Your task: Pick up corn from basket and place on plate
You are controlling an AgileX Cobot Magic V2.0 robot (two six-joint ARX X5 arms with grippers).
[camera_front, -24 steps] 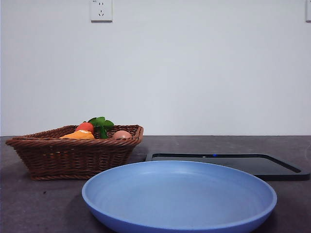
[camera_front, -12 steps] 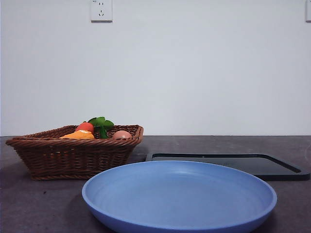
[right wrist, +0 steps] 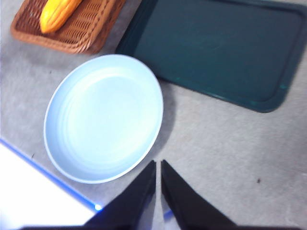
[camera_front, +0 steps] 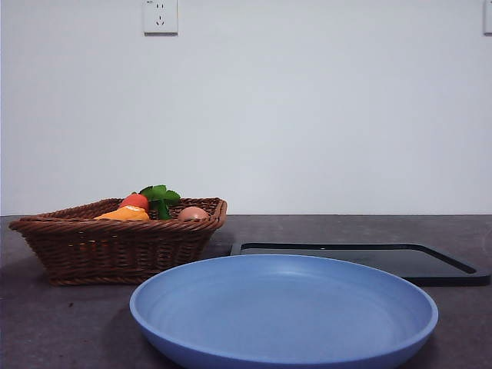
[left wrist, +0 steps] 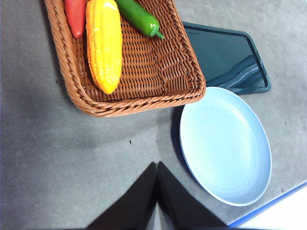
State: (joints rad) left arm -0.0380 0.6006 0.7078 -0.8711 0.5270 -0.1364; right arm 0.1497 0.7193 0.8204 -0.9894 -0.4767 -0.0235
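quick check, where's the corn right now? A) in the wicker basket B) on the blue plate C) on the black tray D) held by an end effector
A: the corn lies in the basket beside the carrot, and the plate holds nothing.

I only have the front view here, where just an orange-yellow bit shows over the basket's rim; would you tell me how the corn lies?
Observer: The corn lies flat on the floor of the basket. The whole cob is uncovered, and a red vegetable lies close alongside it.
Operator: Thank you. I see neither gripper; where is the left one?
Observer: The left gripper hangs over bare table beside the plate, outside the basket.
Operator: And the right one?
Observer: The right gripper is also over bare table, next to the plate's rim, with the dark tray nearby.
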